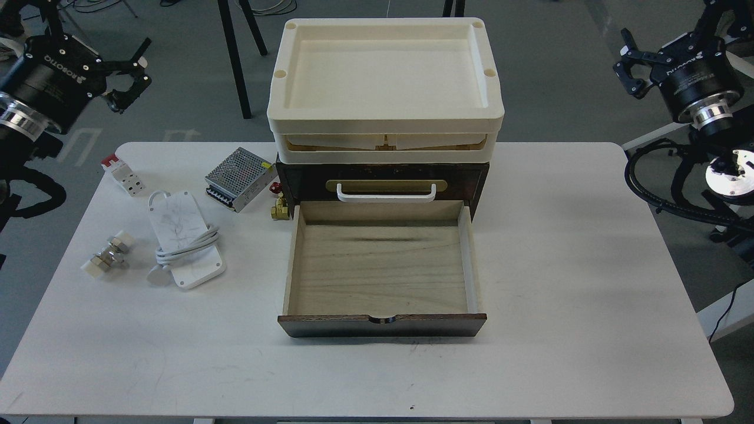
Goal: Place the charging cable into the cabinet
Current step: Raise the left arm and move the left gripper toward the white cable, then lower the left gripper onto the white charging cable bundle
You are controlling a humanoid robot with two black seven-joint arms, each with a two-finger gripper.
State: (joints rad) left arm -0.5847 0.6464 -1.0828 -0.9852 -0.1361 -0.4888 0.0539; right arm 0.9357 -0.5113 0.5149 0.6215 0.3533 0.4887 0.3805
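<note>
My left fingers (pixel 131 82) hang above the surface's (pixel 559 247) far left corner, spread apart and holding nothing. My right fingers (pixel 633 69) hover off the far right edge, also apart and empty. The charging cable (pixel 184 238) lies flat on the left side of the surface, its white cord looped round the middle of the marbled pad, the small round puck end resting just beside the pad's near left corner. The cabinet (pixel 383 179) stands in the middle, its lower drawer (pixel 382 268) pulled out toward me, bare pale wood inside. A cream tray (pixel 383 76) sits on top of the cabinet. Between cable and cabinet lies a silver perforated box (pixel 240 178).
</note>
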